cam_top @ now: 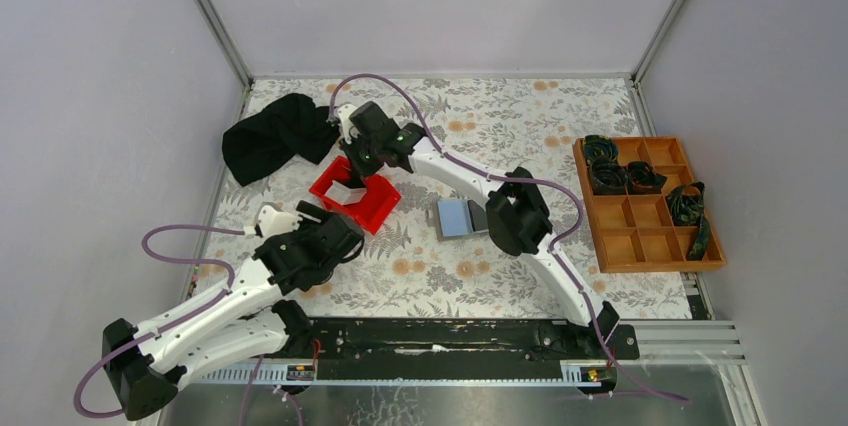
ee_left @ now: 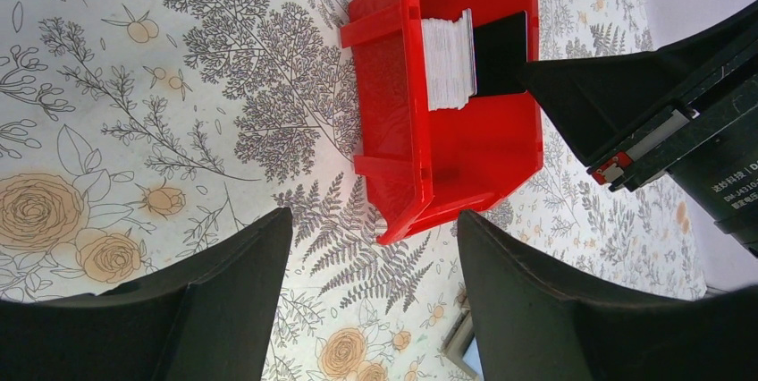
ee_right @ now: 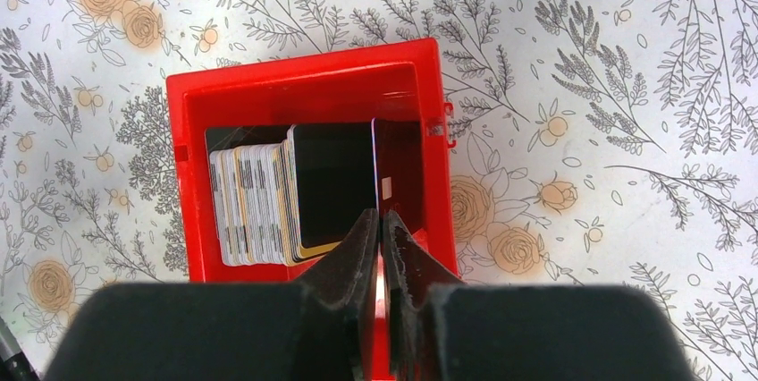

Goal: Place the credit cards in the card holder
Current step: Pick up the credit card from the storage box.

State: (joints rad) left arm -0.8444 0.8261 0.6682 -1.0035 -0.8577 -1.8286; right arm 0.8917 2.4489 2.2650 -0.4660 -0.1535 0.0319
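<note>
R claw [ee_right: 383,242] prob. pinching dark card [ee_right: 384,166], red bin [ee_right: 304,72] beneath, L claw [ee_left: 375,229] spread

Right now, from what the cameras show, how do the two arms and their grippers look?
The left arm and the right arm have white links with black joints and bases. A purple cable runs along each. The left gripper and right gripper have black, wedge-shaped fingers. The right wrist carries small white lettering and a green light.
</note>
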